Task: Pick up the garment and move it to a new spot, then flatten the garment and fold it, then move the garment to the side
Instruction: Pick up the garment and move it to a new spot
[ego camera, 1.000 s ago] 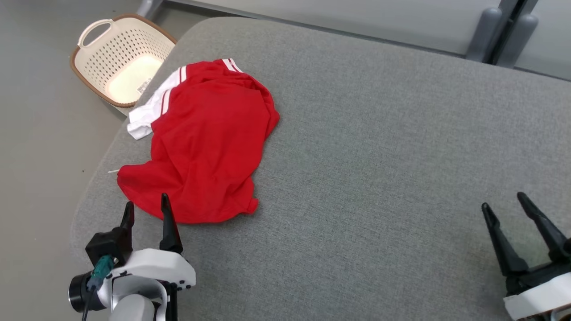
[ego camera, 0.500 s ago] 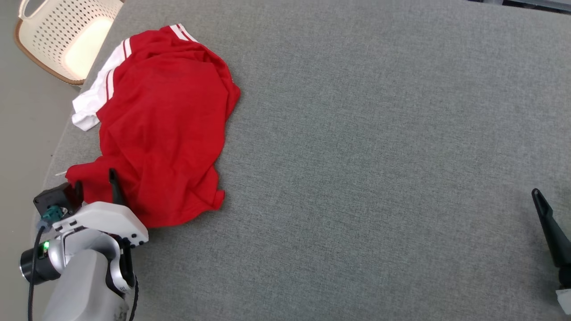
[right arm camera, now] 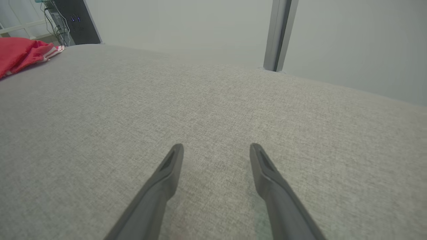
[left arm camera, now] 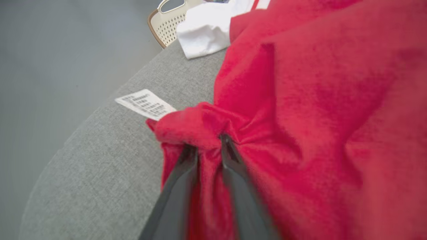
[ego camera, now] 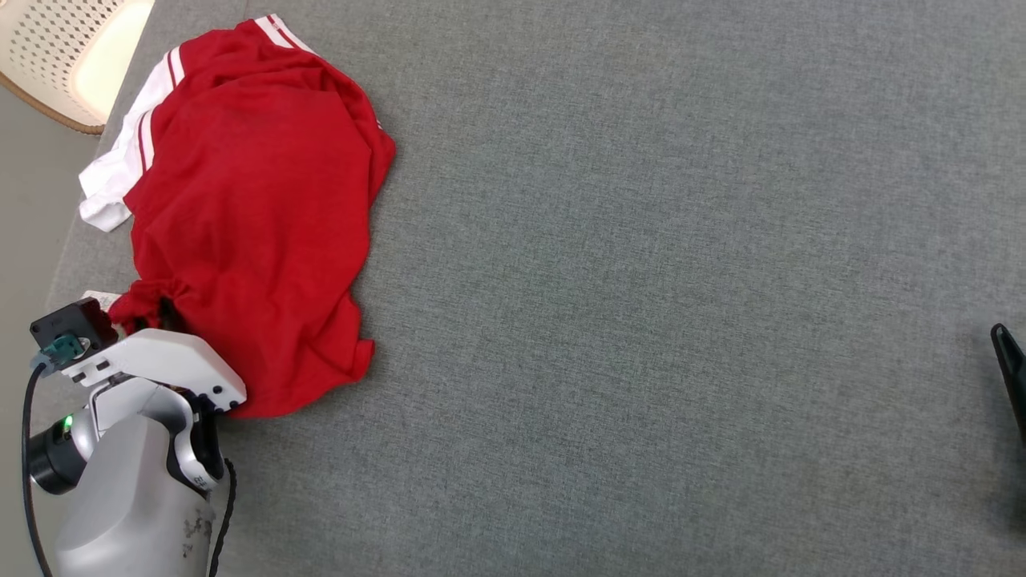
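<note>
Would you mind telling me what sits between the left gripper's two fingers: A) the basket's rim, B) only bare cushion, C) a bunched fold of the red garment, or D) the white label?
C: in the left wrist view, the left gripper pinches a gathered fold of the red garment between its fingers, while the white label lies beside it on the grey cushion.

The grey counter [ego camera: 641, 280] lies open across its middle and right, while the red garment [ego camera: 256, 200] heaped along its left edge, near the basket [ego camera: 48, 48], blocks passage there.
</note>
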You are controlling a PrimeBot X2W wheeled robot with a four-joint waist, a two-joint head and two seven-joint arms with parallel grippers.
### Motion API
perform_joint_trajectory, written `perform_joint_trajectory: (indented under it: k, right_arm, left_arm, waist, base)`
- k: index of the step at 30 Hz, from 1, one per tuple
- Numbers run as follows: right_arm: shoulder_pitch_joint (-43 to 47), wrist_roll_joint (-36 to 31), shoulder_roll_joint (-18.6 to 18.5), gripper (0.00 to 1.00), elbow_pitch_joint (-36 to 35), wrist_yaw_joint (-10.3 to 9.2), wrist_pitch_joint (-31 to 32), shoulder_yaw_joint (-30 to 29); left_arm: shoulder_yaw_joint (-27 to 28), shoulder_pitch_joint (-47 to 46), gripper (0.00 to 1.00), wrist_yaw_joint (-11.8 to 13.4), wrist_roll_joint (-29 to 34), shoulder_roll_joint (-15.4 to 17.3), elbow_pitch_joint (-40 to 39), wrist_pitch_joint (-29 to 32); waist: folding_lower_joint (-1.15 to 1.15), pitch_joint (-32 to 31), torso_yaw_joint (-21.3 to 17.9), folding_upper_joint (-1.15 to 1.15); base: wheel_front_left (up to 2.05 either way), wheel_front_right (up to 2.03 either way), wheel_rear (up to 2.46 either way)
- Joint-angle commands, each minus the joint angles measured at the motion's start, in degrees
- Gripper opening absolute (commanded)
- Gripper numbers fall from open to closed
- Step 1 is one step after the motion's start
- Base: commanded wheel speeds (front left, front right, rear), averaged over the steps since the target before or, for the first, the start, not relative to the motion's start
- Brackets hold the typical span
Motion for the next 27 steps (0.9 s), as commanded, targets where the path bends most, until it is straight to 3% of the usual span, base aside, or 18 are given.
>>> perform_joint_trajectory:
  k: [1, 10, 20, 27]
  right_arm:
    - [-0.4, 0.3, 0.5, 1.0, 0.0, -0.02, -0.1, -0.3]
    - [-3.3, -0.3, 5.3, 1.0, 2.6, -0.02, -0.1, 2.2]
    - [-6.8, -0.5, 13.7, 1.0, 8.4, -0.02, -0.1, 4.9]
    - [-9.6, -1.2, 18.0, 1.0, 10.7, -0.02, -0.1, 6.7]
  left_arm:
    - [0.0, -0.1, 0.0, -0.2, -0.2, 0.2, 1.2, -0.7]
    - [-0.4, 1.2, 0.0, -1.6, 1.9, 2.6, -3.2, -10.0]
    - [-2.4, 4.9, 0.0, -6.4, 7.6, 6.0, -28.9, -12.4]
    - [-6.6, 4.1, 0.0, -6.4, 11.9, 7.8, -42.1, -8.8]
  waist:
    - [0.0, -0.3, -0.1, 0.0]
    - [0.0, -5.8, -1.0, 0.0]
    - [0.0, -14.3, -3.5, 0.0]
    - [0.0, -17.3, -7.7, 0.0]
  base:
    - [0.0, 0.0, 0.0]
    - [0.0, 0.0, 0.0]
    - [0.0, 0.0, 0.0]
    - [0.0, 0.0, 0.0]
